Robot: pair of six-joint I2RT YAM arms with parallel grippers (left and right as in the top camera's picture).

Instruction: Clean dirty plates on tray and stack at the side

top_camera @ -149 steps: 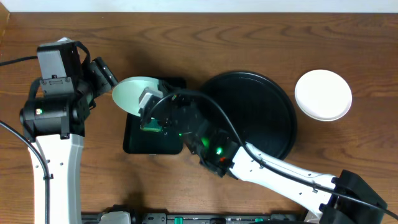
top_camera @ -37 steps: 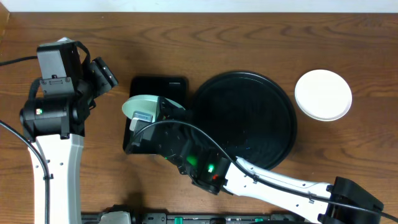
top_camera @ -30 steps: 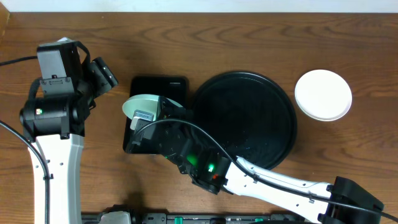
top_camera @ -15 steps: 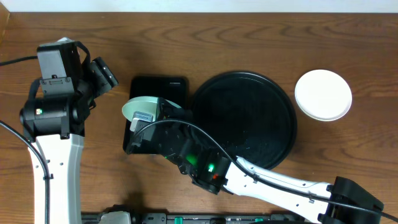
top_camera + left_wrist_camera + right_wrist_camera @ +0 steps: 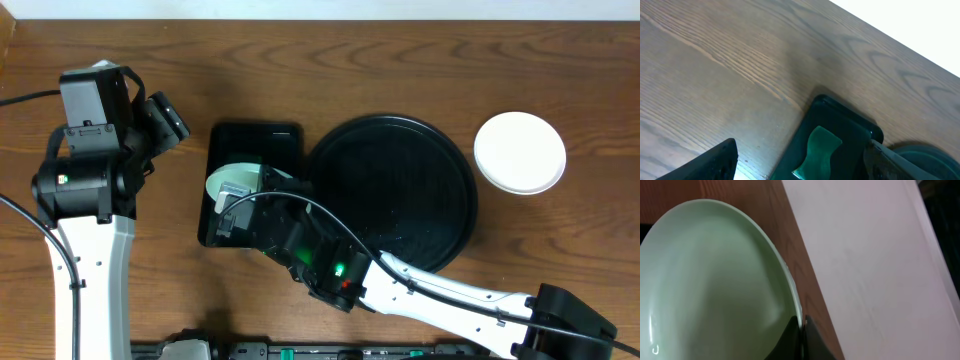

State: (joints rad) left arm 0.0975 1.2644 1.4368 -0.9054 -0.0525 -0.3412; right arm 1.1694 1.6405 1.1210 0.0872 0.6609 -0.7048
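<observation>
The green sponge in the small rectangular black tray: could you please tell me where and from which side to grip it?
Probably from straight above, pinching across its narrowed middle. The green sponge lies flat inside the small rectangular black tray, whose raised rim would hinder a sideways approach, and the waist is its slimmest span.

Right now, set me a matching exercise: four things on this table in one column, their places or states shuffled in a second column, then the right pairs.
Things
1. pale-mint plate
2. white plate
3. round black tray
4. green sponge

Places or states
A. lying in the rectangular black tray
B. on the table, right of the round black tray
C. pinched at its rim by the shut right gripper
D. between the rectangular black tray and the white plate

Pairs: 1-C, 2-B, 3-D, 4-A
</observation>
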